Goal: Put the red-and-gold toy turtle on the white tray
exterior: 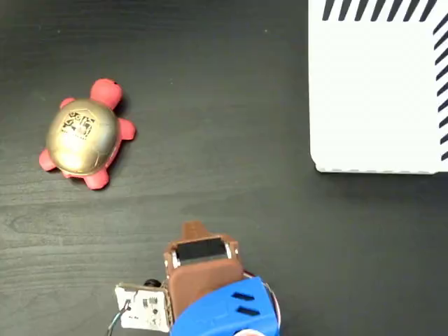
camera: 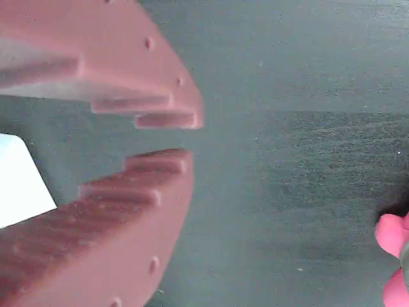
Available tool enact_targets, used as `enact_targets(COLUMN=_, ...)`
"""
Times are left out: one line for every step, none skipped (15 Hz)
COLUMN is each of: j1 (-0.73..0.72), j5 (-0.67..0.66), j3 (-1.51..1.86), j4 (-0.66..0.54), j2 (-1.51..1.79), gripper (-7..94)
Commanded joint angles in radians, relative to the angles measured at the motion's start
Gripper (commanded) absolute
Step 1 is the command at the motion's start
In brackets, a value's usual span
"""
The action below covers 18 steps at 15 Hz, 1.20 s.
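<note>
The red-and-gold toy turtle (exterior: pixel 84 136) lies on the dark table at the left of the fixed view, gold shell up, red head pointing up the picture. In the wrist view only its pink edge (camera: pixel 391 235) shows at the right border. The white tray (exterior: pixel 378 91), with black stripes along its edges, fills the upper right corner; a white corner (camera: pixel 19 182) of it shows behind the lower finger. My gripper (exterior: pixel 192 229) sits low at the bottom centre, well apart from both. Its brown toothed fingers (camera: pixel 160 173) stand almost together with only a thin gap, holding nothing.
The dark wood-grain table (exterior: pixel 231 161) stretches bare between turtle, tray and arm. A small white circuit board with wires (exterior: pixel 143 308) sits beside the blue arm body (exterior: pixel 224 311) at the bottom edge.
</note>
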Motion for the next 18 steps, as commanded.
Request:
enact_targets(j1=-0.012, j5=0.005, j3=-0.012, j4=0.005, j2=0.008, gripper=0)
enact_targets(j1=-0.029, j5=-0.012, j3=-0.012, j4=0.006, j2=0.008, gripper=0)
enact_targets(j1=-0.044, j5=-0.026, j3=-0.012, j4=0.006, j2=0.008, gripper=0)
enact_targets(j1=-0.057, j5=-0.037, j3=-0.012, j4=0.002, j2=0.0, gripper=0)
enact_targets(j1=-0.066, j5=-0.04, j3=-0.014, j4=-0.015, j2=-0.043, gripper=0)
enact_targets(j1=-0.075, j5=-0.04, j3=-0.026, j4=-0.044, j2=-0.11, gripper=0)
enact_targets(j1=-0.087, j5=-0.052, j3=-0.041, j4=-0.084, j2=-0.193, gripper=0)
enact_targets(j1=-0.107, j5=-0.084, j3=-0.058, j4=-0.121, j2=-0.267, gripper=0)
enact_targets(j1=-0.115, j5=-0.12, j3=-0.094, j4=-0.156, j2=-0.347, gripper=0)
enact_targets(j1=-0.106, j5=-0.16, j3=-0.152, j4=-0.19, j2=-0.443, gripper=0)
enact_targets(j1=-0.089, j5=-0.225, j3=-0.229, j4=-0.222, j2=-0.557, gripper=0)
enact_targets(j1=-0.075, j5=-0.285, j3=-0.322, j4=-0.25, j2=-0.673, gripper=0)
enact_targets(j1=-0.069, j5=-0.331, j3=-0.43, j4=-0.261, j2=-0.788, gripper=0)
enact_targets(j1=-0.072, j5=-0.371, j3=-0.548, j4=-0.241, j2=-0.896, gripper=0)
enact_targets(j1=-0.083, j5=-0.411, j3=-0.673, j4=-0.199, j2=-0.994, gripper=0)
enact_targets(j1=-0.103, j5=-0.439, j3=-0.788, j4=-0.158, j2=-1.081, gripper=0)
enact_targets(j1=-0.126, j5=-0.474, j3=-0.91, j4=-0.104, j2=-1.175, gripper=0)
enact_targets(j1=-0.144, j5=-0.511, j3=-1.035, j4=-0.057, j2=-1.269, gripper=0)
